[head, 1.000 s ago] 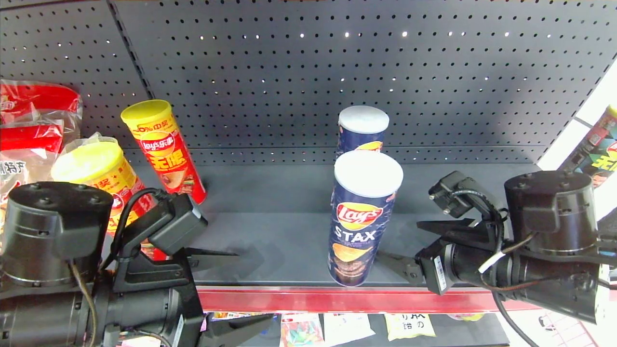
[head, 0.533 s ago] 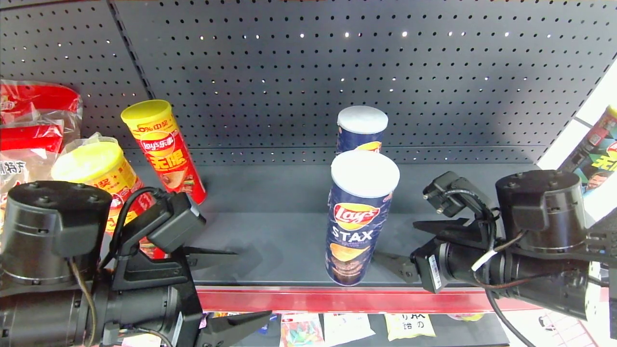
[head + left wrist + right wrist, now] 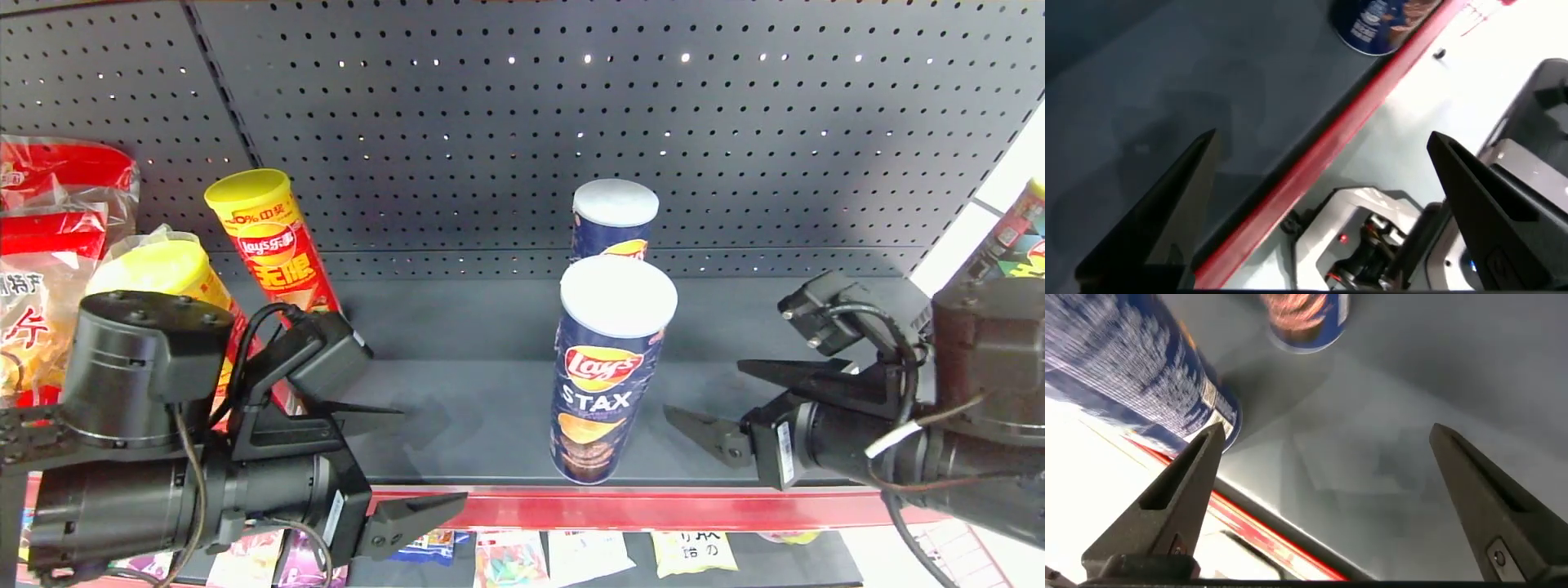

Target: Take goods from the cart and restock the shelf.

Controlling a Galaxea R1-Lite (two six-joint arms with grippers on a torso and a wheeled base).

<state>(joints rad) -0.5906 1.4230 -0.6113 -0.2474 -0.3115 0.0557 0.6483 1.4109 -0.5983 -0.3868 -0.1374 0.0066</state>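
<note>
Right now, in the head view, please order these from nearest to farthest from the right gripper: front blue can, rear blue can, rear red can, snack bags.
1. Front blue can, just left of the right gripper, at the front edge.
2. Rear blue can, directly behind the first.
3. Rear red can, back left.
4. Snack bags, far left.

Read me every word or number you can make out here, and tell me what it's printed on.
"Lay's", "STAX": front blue can.
"Lay's", "无限": rear red can.
Rear blue can: logo mostly hidden by the one in front.
Snack bags: Chinese characters, partly cut off, not readable.
Small packets: too small to read.
</note>
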